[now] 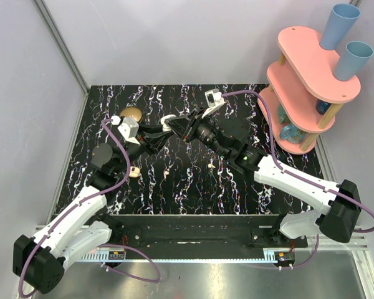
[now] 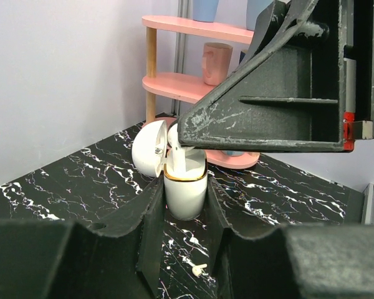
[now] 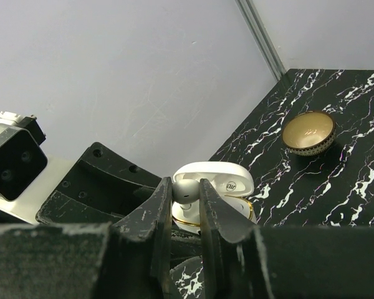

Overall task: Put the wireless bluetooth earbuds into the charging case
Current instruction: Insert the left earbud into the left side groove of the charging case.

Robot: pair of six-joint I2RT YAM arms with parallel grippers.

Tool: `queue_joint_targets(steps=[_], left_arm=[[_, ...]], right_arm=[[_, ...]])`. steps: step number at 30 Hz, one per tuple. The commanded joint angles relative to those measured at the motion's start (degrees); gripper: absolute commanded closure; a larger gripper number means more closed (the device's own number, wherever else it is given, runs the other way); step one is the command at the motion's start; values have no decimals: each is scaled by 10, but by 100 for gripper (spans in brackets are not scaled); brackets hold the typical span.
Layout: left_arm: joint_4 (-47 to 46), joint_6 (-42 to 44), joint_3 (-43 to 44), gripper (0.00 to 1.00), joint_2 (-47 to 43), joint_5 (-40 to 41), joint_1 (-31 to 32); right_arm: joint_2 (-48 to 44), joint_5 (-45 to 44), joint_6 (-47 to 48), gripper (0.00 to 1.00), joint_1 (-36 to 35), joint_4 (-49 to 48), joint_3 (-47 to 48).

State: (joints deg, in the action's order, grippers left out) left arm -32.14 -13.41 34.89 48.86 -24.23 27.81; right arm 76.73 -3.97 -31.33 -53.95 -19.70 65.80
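— Left gripper [image 2: 184, 208]?
— Clamped tight on the case [image 2: 185, 187], one finger on each side of the lower half. Held upright, with the lid [image 2: 148, 151] thrown open to the left in the left wrist view.
— And the right gripper [image 3: 186, 199]?
— Pinched shut on a bud [image 3: 184, 189], coming in above the left one. Holds the bud right at the open mouth of the case, just beside the lid. Touching the gold rim or seated inside: cannot tell.
— Where over the table [image 1: 193, 193]?
— Around the middle, a little left and toward the far side, reached by the arms from both sides.
— Anything lying loose?
— A loose bud [image 1: 167, 168] on the table nearer the bases, and a second bud [image 1: 212, 165] to its right, both well apart from the case.
— Farther out?
— A bowl [image 3: 308, 131], brass-toned with a pale inside, upright beyond the left gripper near the far edge. A pink shelf [image 1: 299, 68] at the far right, with two blue cups [image 1: 340, 25] on its upper tiers and a mug [image 2: 217, 62] on a tier below the top.
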Motion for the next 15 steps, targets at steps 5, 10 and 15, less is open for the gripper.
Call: queue_joint_targets(steps=[5,10,15], left_arm=[[-56,-5,20,100,-18,33,2],[-55,-4,15,100,-21,34,1],[-52,-2,15,100,-24,30,1]], right_arm=[[-12,-17,15,98,-11,-7,-13],[-18,-24,16,85,-11,-12,-14],[-17,-28,23,67,-11,-12,-2]])
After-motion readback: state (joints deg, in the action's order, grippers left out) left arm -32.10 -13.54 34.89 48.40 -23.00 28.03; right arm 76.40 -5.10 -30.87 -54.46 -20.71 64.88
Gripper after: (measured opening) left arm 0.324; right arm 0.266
